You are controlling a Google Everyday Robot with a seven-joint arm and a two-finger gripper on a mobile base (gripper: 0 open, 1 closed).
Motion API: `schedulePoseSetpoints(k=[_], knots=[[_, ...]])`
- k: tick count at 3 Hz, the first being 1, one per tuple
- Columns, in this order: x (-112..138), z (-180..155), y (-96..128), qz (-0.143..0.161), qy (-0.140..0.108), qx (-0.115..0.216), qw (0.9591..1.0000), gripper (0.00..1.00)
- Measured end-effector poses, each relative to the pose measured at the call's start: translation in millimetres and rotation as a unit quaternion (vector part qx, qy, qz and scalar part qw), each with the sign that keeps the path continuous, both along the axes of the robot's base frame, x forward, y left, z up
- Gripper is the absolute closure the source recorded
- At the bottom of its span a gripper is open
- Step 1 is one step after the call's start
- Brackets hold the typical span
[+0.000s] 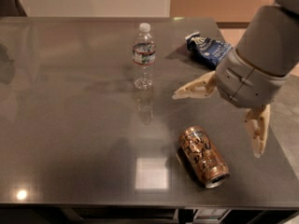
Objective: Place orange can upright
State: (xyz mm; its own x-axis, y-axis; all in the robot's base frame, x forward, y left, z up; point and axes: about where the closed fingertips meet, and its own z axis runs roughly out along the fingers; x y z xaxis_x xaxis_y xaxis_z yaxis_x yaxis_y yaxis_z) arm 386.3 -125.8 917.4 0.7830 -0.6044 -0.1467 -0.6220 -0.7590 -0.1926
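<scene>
The orange can [203,156] lies on its side on the grey table [70,125], near the front right, its silver top pointing to the front right. My gripper [217,122] hangs just above and behind the can, open wide. One pale finger [191,88] points left, the other finger [258,133] points down at the can's right. The gripper holds nothing and does not touch the can.
A clear plastic water bottle [143,56] stands upright behind the can, mid-table. A blue snack bag [207,49] lies at the back right, partly hidden by my arm. The table's right edge and front edge are close to the can.
</scene>
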Motion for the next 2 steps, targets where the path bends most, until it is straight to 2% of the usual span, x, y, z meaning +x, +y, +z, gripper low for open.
schedulePoseSetpoints(k=[1,2], knots=[[-21.6,-14.1,-3.7,0.076,-0.019,-0.02,0.9967,0.0],[-35.4,-29.2,-5.7,0.156,-0.046,-0.039,0.9859,0.0]])
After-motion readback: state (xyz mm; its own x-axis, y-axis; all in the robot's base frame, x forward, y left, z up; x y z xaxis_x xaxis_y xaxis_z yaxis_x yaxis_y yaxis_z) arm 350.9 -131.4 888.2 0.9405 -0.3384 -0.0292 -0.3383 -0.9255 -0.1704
